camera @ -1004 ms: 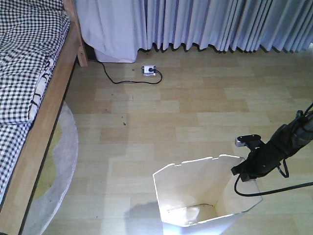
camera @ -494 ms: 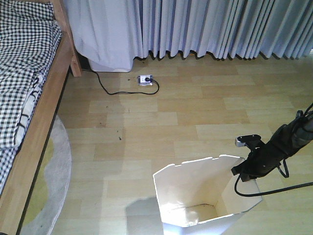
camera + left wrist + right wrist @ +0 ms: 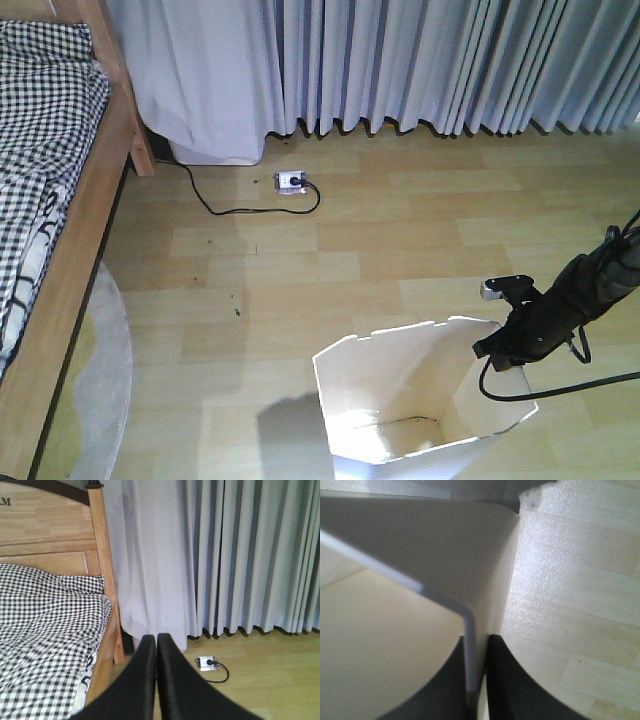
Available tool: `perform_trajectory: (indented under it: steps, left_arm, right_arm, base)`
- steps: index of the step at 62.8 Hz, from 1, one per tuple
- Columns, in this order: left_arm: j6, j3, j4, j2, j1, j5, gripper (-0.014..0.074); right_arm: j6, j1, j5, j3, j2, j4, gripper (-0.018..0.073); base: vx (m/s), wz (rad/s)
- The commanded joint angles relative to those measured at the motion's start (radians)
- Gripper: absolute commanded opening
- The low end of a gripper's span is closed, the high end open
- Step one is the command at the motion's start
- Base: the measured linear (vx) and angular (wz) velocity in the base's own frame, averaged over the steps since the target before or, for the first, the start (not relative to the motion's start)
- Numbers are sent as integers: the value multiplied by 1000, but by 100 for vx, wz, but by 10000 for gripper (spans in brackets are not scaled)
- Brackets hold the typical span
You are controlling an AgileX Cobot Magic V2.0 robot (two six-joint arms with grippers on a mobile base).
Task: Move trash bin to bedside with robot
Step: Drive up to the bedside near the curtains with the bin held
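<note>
White trash bin [image 3: 400,400] rolls fwd w/ the robot [image 3: 585,280], right gripper [image 3: 498,352] pinching its rim; bedside [image 3: 70,290] slides left, socket [image 3: 290,181] nearer; not parked yet; left gripper [image 3: 156,645] closed, empty.

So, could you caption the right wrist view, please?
Right pincer pinching the thin wall of the white trash bin, wooden floor beside.

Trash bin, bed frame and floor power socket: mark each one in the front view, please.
trash bin [image 3: 400,372], front view, inner far wall.
bed frame [image 3: 70,280], front view, wooden side rail.
power socket [image 3: 290,181], front view, its top face.
</note>
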Motion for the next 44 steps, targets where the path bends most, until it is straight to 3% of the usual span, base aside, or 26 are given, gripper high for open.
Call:
perform_trajectory:
  steps: [1, 44]
  left_arm:
    - [-4, -21, -5, -5, 0, -73, -6]
    - [-4, -21, -5, -5, 0, -73, -6]
  right_arm:
    - [-3, -1, 102, -9, -78, 29, -6]
    - [-3, -1, 102, -9, -78, 29, -6]
  base:
    - [19, -3]
    - [19, 0]
